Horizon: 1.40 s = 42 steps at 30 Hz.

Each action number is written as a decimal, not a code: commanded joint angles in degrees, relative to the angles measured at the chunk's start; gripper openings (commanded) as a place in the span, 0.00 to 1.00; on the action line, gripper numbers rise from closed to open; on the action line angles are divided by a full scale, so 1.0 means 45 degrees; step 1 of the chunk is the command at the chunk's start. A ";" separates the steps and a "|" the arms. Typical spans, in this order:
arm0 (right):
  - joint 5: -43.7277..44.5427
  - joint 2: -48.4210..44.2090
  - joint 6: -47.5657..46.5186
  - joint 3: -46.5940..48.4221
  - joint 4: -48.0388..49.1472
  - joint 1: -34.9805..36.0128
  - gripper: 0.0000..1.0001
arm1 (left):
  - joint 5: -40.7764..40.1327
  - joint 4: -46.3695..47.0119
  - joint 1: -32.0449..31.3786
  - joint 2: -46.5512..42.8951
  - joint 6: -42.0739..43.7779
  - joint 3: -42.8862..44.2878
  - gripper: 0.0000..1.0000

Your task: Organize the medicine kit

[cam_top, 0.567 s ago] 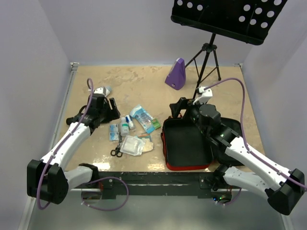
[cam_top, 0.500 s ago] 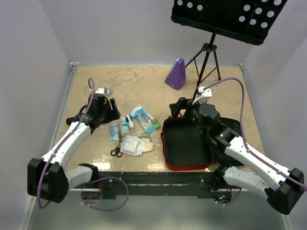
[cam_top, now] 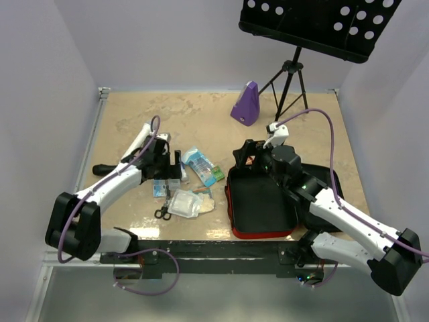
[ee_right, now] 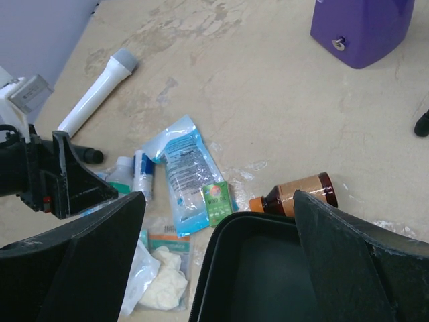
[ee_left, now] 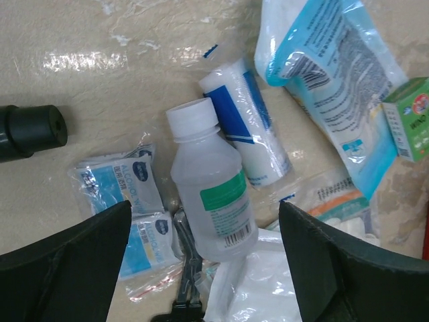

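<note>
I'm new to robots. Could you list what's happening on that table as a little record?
Kit: red soft zip case with black lining, lying open, nothing visible inside
Left jaws: open, above a clear white-capped plastic bottle
Right jaws: open, over the case's far rim
Beside rim: brown orange-capped bottle, lying down
Loose pile: blue-white packets, black-handled scissors, left of case

medicine kit [cam_top: 258, 201] right of packets [cam_top: 184, 202] | metronome [cam_top: 247, 104] behind both | bottle [ee_right: 295, 193] behind kit

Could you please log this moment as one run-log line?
left claw: open, over clear bottle | right claw: open, over medicine kit far rim | medicine kit: open, nothing seen inside | supplies: loose on table
</note>
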 commanded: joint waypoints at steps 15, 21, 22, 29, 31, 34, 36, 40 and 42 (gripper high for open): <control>-0.0277 -0.0161 -0.0137 -0.0455 0.0505 0.0007 0.98 | -0.0423 -0.0269 -0.0007 0.1921 0.0750 0.0992 0.70; -0.0277 -0.0258 -0.0156 -0.0455 0.0446 0.0007 0.98 | -0.0286 -0.0035 -0.0105 0.2254 0.0809 0.0875 0.62; -0.0297 -0.0278 -0.0137 -0.0475 0.0446 0.0007 0.98 | -0.0286 -0.0054 -0.0124 0.2331 0.0829 0.0875 0.62; -0.0258 -0.0317 -0.0078 -0.0377 0.0310 0.0007 0.98 | -0.0325 0.0023 -0.0183 0.2042 0.0965 0.0914 0.46; -0.0277 -0.0395 -0.0039 -0.0280 0.0212 0.0007 0.98 | -0.0344 0.0082 -0.0183 0.1476 0.0985 0.0972 0.40; -0.0297 -0.0453 0.0019 -0.0026 0.0114 0.0007 0.98 | -0.0209 -0.0112 -0.0183 0.0578 0.0985 0.1323 0.37; -0.0297 -0.0473 0.0039 0.0246 -0.0334 0.0007 0.98 | 0.0006 -0.0249 -0.0183 -0.0086 0.0985 0.1597 0.35; -0.0239 -0.0726 0.0020 0.0852 -0.0803 0.0007 0.98 | 0.1642 0.0119 -0.0280 -0.1688 0.1335 0.2008 0.34; -0.0122 -0.0941 -0.0039 0.1203 -0.1037 0.0007 0.98 | 0.2892 0.0802 -0.0591 -0.2274 0.1590 0.2144 0.36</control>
